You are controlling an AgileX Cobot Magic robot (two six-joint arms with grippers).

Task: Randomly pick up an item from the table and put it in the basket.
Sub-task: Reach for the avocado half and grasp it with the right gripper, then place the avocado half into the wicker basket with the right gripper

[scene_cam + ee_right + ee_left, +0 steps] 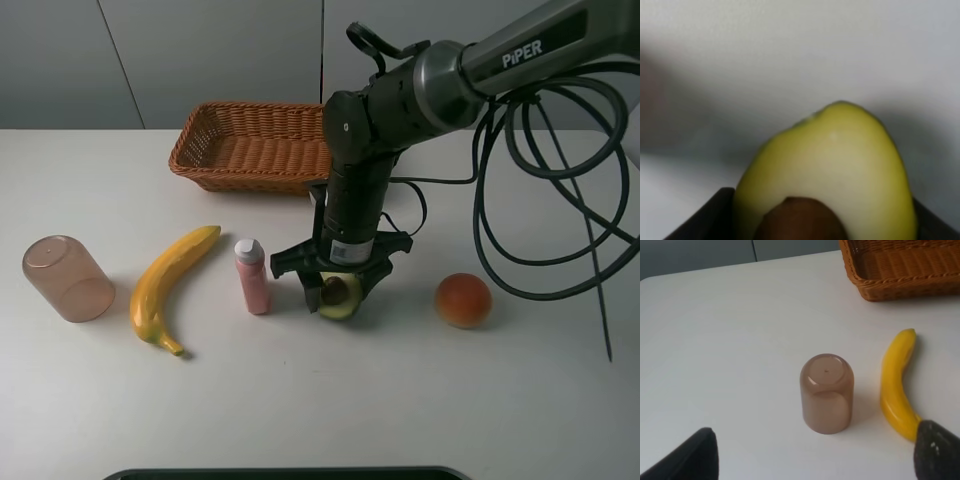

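Note:
The halved avocado (341, 298) stands on the white table (400, 410) just right of centre, with pale flesh and a brown pit. My right gripper (342, 292) reaches straight down over it, one finger pressed against each side. In the right wrist view the avocado (835, 160) fills the gap between the two fingers of the gripper (824, 222). The wicker basket (250, 150) sits at the back of the table and shows no items inside. My left gripper (815, 457) is open and empty above the table's left part, near the cup.
A yellow banana (170, 285) and an upturned brown plastic cup (68, 278) lie at the left. A pink bottle (252, 276) stands close to the avocado's left. A round orange-red fruit (463, 300) lies at the right. Black cables (560, 200) loop at the right.

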